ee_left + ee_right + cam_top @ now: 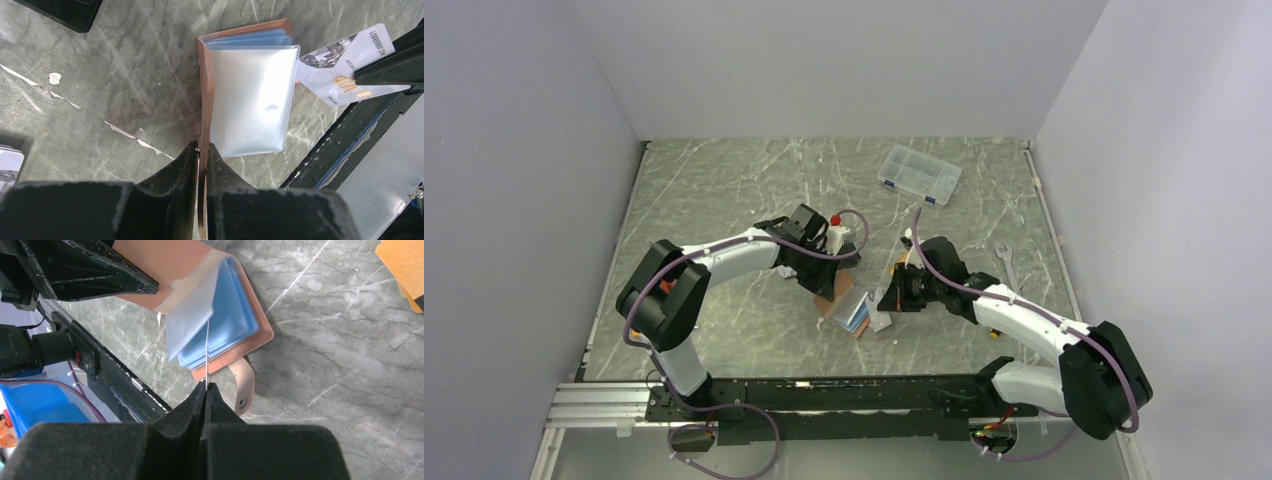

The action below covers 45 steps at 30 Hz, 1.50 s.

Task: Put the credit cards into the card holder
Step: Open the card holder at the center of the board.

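Clamping card holder (pixel 205 75) in left gripper (pixel 202 148), pinching silver VIP card (pixel 345 65) in right gripper (pixel 206 386); possibly risking sliding beside clear sleeve (pixel 250 95), buckling.

Soft, even white light falls from above on the mottled green-grey stone-patterned bench (pixel 724 190), bright with no harsh edges. In the top view the plain white walls (pixel 844 60) shade to grey, and the white-and-black arms (pixel 724 255) cast only faint, blurred shadows. In the left wrist view the clear plastic pocket (pixel 250 95) of the tan-brown leather card holder (pixel 204 75) has a milky sheen and one small glint. Print on the pale silver-grey credit card (pixel 335 70) is legible. The black left hand (pixel 202 148) looms out of focus in the foreground, as the black right hand (pixel 206 386) does in its own view.
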Available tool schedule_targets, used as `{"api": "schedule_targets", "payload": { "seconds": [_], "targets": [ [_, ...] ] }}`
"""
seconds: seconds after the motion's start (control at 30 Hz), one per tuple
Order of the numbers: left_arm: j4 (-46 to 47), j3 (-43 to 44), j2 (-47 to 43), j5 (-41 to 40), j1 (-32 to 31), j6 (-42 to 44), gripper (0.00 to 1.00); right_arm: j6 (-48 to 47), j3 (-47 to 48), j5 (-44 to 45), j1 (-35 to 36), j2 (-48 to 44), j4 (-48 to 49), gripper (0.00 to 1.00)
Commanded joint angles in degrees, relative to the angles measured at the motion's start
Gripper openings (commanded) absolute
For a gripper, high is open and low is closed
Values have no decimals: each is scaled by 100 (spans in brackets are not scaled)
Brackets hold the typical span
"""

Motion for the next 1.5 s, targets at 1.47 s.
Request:
{"api": "schedule_targets", "payload": {
  "seconds": [1.47],
  "targets": [
    [-293, 426, 148, 869, 304, 657, 49, -40, 632, -1047, 119, 1401, 1661, 0]
  ]
}}
